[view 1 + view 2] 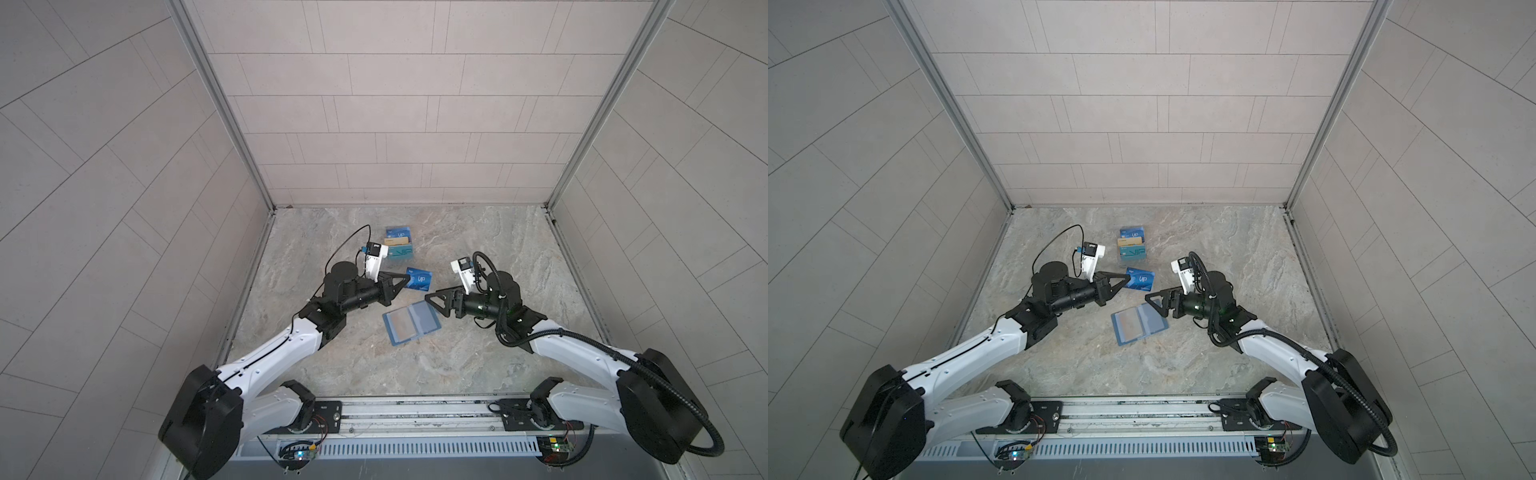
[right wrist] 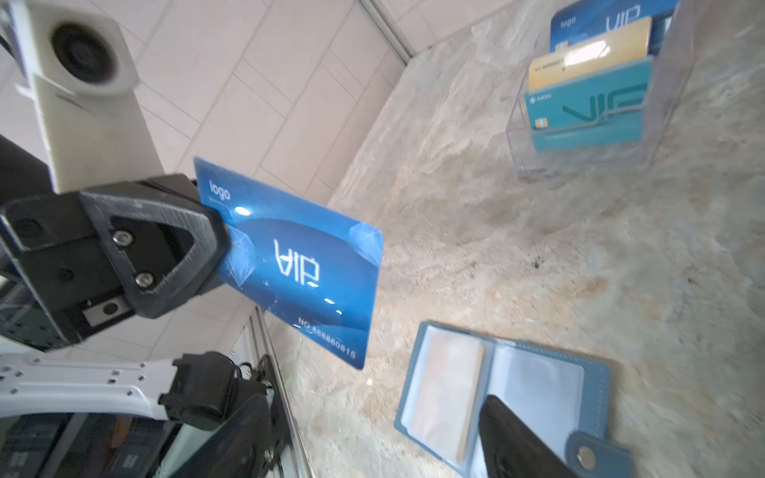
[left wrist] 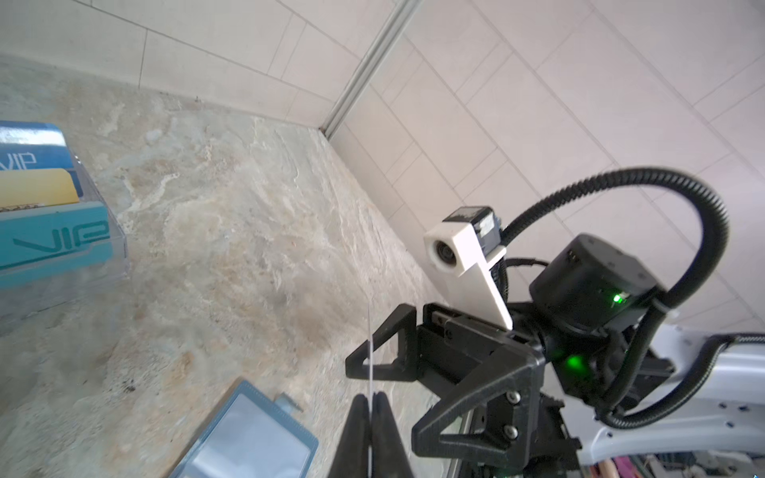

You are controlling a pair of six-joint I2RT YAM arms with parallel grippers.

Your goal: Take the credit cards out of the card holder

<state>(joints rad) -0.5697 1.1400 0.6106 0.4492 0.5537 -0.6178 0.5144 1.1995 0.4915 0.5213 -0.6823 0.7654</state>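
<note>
Card holder (image 1: pixel 411 323) open; left gripper (image 1: pixel 407 277) pinches blue card (image 1: pixel 422 281), right gripper (image 1: pixel 432 303) released. Next, I'd say: bring the right gripper to the blue card.

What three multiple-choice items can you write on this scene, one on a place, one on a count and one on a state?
1. Where is the card holder?
A. Upright against a wall.
B. Lying open on the table.
C. Held in the air by a gripper.

2. How many cards stand in the clear stand?
A. One.
B. Five.
C. Three.

3. In what state is the left gripper?
A. Shut on a blue VIP card.
B. Open and empty.
C. Shut on the card holder.

Key:
1 B, it lies spread flat in both top views.
2 C, a dark blue card, a gold card and a teal card show there.
3 A, its fingers pinch the card's edge in the air.
</note>
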